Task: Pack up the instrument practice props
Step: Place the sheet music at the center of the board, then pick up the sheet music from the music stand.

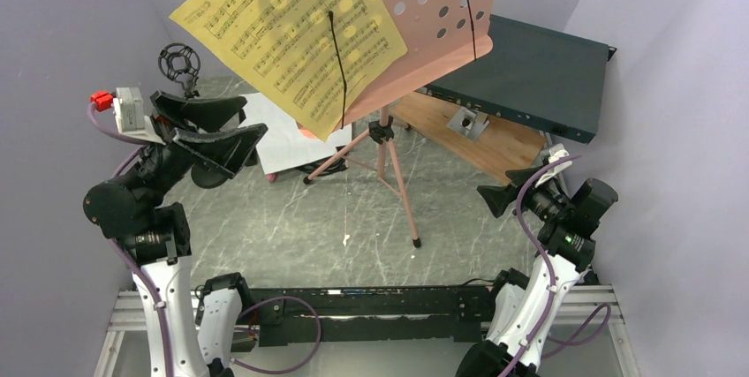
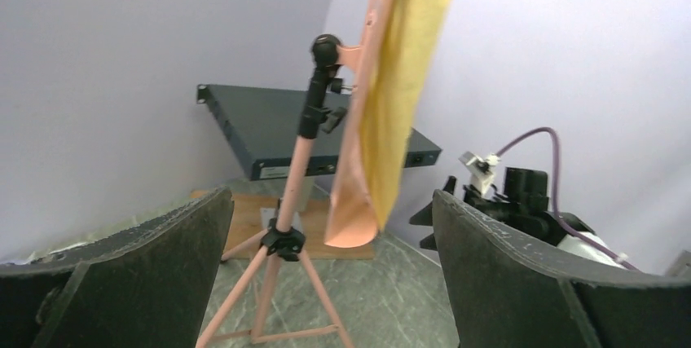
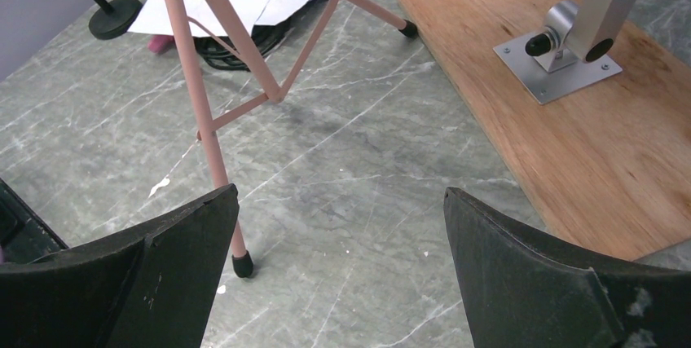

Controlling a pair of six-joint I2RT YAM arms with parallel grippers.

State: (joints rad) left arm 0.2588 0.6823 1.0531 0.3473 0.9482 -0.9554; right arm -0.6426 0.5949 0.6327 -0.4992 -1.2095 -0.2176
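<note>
Plainly, the coming move turns on the pink music desk, which stands on its tripod legs mid-worktop between the two arms. Its pole is upright and the desk is tilted at the top, with a yellow sheet-music page lying on its face under a thin black retaining wire. The left gripper is raised on the left, jaws wide and empty, aimed right and far; its wrist view shows desk and page edge-on straight ahead, still apart from the fingers. The right gripper sits low on the right, also wide and empty, looking down at the near tripod foot just beside it. So the left arm seems better placed for the page and desk, the right for the legs. White pages lie flat at the far left beyond the left gripper, with a small black mic holder standing further out. In the way at the far right are the teal rack box and wooden board — one tripod foot rests just beside the board's edge
</note>
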